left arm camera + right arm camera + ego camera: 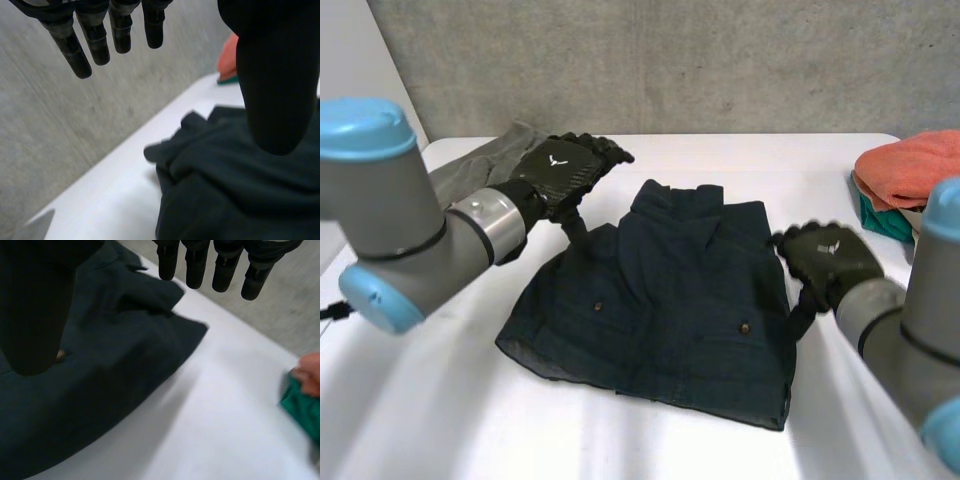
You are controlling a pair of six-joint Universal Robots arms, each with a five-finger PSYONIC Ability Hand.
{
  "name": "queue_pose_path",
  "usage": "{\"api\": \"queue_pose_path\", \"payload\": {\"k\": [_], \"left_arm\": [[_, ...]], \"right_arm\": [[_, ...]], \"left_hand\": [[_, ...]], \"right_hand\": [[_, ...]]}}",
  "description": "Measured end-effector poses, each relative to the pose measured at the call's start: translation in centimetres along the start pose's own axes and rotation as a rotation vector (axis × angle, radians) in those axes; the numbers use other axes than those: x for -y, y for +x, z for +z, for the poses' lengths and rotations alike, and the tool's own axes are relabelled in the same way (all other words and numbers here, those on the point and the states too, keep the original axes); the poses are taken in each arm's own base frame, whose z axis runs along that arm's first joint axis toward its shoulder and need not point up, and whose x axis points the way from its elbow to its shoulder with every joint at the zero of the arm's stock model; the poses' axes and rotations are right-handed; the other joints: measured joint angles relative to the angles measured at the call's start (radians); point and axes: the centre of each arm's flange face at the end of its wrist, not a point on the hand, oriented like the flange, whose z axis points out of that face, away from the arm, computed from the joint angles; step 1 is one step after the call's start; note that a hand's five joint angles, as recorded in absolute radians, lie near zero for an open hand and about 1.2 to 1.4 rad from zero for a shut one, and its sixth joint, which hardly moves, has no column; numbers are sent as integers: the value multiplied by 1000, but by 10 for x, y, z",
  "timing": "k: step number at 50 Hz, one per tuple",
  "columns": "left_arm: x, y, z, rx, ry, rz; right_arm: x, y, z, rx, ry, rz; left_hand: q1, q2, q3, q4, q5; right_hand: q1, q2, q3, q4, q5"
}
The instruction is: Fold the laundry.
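While the dark shirt lies flat mid-tabletop, collar away from the robot and hem toward it, the hands flank it. The left hand hovers at its far left shoulder and the right hand just beside its right edge. Both are spread wide, holding nothing.

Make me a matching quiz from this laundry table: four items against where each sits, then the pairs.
1 dark blue buttoned shirt
2 orange towel
3 grey garment
4 teal cloth

A under the orange towel
B beside the left robot hand
C middle of the white table
D top of the pile at the robot's right

Pairs: 1-C, 2-D, 3-B, 4-A
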Motion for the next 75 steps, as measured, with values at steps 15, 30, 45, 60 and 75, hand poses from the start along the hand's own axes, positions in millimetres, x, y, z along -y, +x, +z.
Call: {"api": "queue_pose_path", "payload": {"k": [15, 30, 45, 60, 75], "left_arm": [[-57, -9, 32, -156, -266, 112], [-55, -2, 34, -25, -285, 124], [49, 36, -45, 352, -72, -11], [24, 79, -48, 327, 71, -45], [11, 7, -22, 291, 77, -67]], "right_arm": [[-55, -32, 7, 51, 7, 50], [-30, -27, 46, 6, 176, -6], [99, 26, 141, -159, 665, -293], [70, 45, 187, -217, 609, -302], [103, 65, 79, -190, 361, -88]], "left_hand": [[0, 0, 0, 0, 0], [943, 987, 977, 991, 959], [950, 988, 977, 995, 965], [145, 162, 162, 155, 130], [107, 93, 91, 90, 54]], "right_hand": [[0, 0, 0, 0, 0], [833, 963, 957, 980, 899], [851, 965, 957, 981, 922], [40, 84, 95, 105, 73], [-4, -1, 2, -2, -2]]}}
